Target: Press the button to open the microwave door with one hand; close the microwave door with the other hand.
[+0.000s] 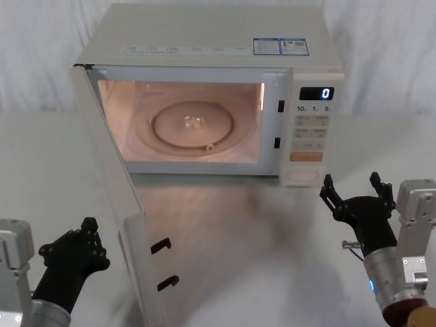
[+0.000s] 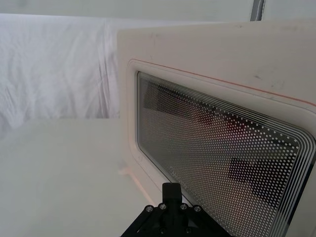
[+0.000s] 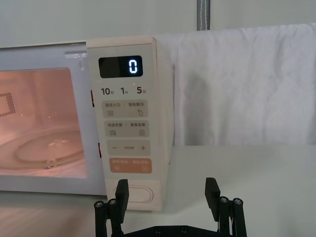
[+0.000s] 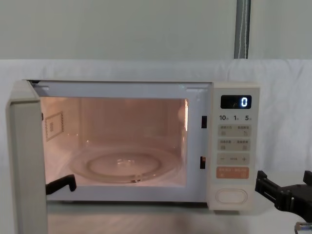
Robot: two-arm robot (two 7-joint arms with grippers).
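At the near left of the white surface (image 1: pixel 231 225), the left pincer (image 1: pixel 87 240) is held low, just left of the free edge of the microwave door (image 1: pixel 112 197); its fingers are seen drawn together. At the near right, the right pincer (image 1: pixel 357 193) is held in front of the microwave's lower right corner, its fingers (image 3: pixel 122 192) spread apart and closed on nothing, with clear space between them and the front panel. In the right wrist view, one finger is seen overlapping the left end of the button (image 3: pixel 134 191).

Between the two pincers, the microwave door is swung wide open on its left hinge, reaching toward the near edge, with two dark latch hooks (image 1: pixel 163 262) showing on its free edge. In the left wrist view, the door's dotted glass window (image 2: pixel 222 158) is seen close beside the left pincer.

Farther back, the microwave (image 1: pixel 218 41) stands with its cavity lit, and a glass turntable (image 1: pixel 193 127) lies on the cavity floor. On the right, the control panel (image 1: pixel 312 129) carries a display (image 1: pixel 317 93) reading 0, an orange key (image 1: pixel 306 157) and, lowest, the wide oval button. A white cloth (image 1: pixel 381 41) hangs behind.
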